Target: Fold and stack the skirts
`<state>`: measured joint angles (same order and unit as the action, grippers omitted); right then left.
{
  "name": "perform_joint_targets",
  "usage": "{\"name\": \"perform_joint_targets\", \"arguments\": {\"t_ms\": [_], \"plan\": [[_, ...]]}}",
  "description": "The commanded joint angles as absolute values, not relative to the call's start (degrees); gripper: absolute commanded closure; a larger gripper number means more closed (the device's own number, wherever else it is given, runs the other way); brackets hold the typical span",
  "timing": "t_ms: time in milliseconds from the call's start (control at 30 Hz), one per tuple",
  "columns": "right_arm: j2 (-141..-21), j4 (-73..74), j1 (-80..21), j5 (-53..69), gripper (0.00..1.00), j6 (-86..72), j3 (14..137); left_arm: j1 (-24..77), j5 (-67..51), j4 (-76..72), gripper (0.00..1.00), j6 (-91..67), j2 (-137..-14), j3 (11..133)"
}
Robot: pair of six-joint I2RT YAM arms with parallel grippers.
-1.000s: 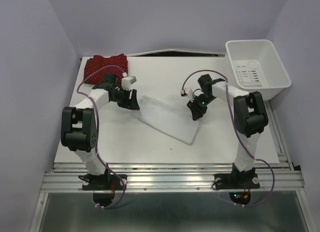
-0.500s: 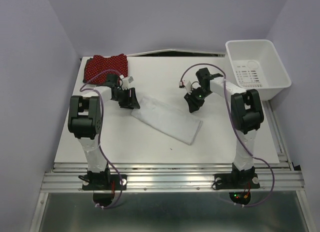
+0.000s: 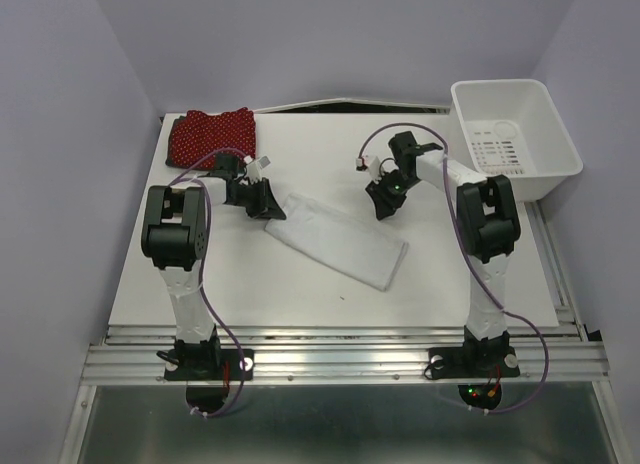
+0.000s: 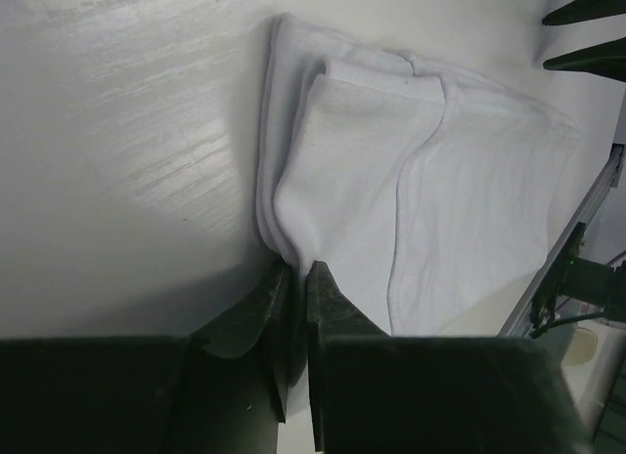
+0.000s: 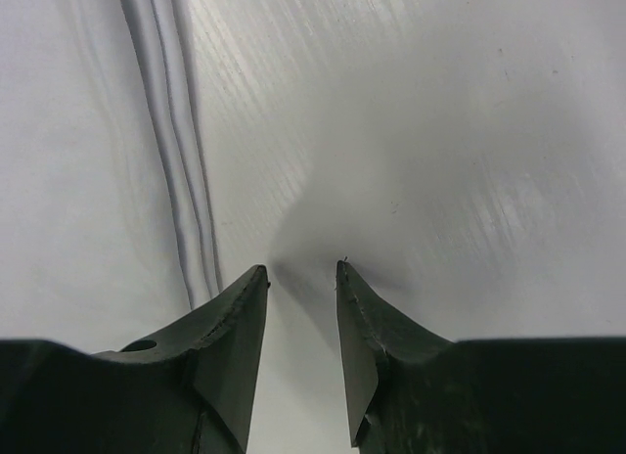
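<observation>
The left arm (image 3: 175, 239) and right arm (image 3: 487, 224) had white-wrapped links between chunky black joint housings, with thin purple cables (image 3: 222, 327) looping down to black bases (image 3: 205, 362). The left gripper (image 4: 298, 270) and right gripper (image 5: 301, 268) bore dark, tapered fingers (image 5: 230, 322).

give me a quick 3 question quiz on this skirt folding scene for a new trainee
1. True or false: the left gripper is shut on a corner of the white skirt.
2. Where does the red dotted skirt lie?
A. at the far left corner of the table
B. at the near right corner of the table
C. on top of the white skirt
3. What does the right gripper hold?

Key
1. True: the wrist view shows the jaws pinching the folded cloth.
2. A
3. Nothing: its jaws stand open over bare table, just beside the white skirt's edge.
</observation>
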<state>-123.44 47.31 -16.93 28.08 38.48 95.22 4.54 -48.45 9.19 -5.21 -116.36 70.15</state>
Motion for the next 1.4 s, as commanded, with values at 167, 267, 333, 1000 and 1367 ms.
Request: {"name": "perform_joint_targets", "arguments": {"t_ms": [167, 267, 333, 1000, 1367], "plan": [[-120.68, 46.76, -16.0, 26.02, 0.58, 31.74, 101.95, 1.94, -45.27, 6.94, 1.0, -6.68, -108.83, 68.9], [-117.69, 46.85, -13.29, 26.89, 0.55, 26.29, 104.32, 0.97, -40.79, 10.01, 1.0, -4.67, -105.57, 72.14], [-114.97, 47.2, -11.78, 28.03, 0.54, 22.51, 105.03, 1.05, -37.98, 12.74, 1.0, -3.78, -102.32, 73.65], [-103.8, 38.9, -8.61, 51.06, 0.46, -11.75, 71.74, 24.16, -12.92, 17.93, 1.0, 1.85, -92.81, 73.3], [-104.58, 7.21, -13.18, 42.98, 0.49, -40.16, 57.39, 27.42, -10.99, 17.32, 1.0, 0.35, -93.96, 72.07]]}}
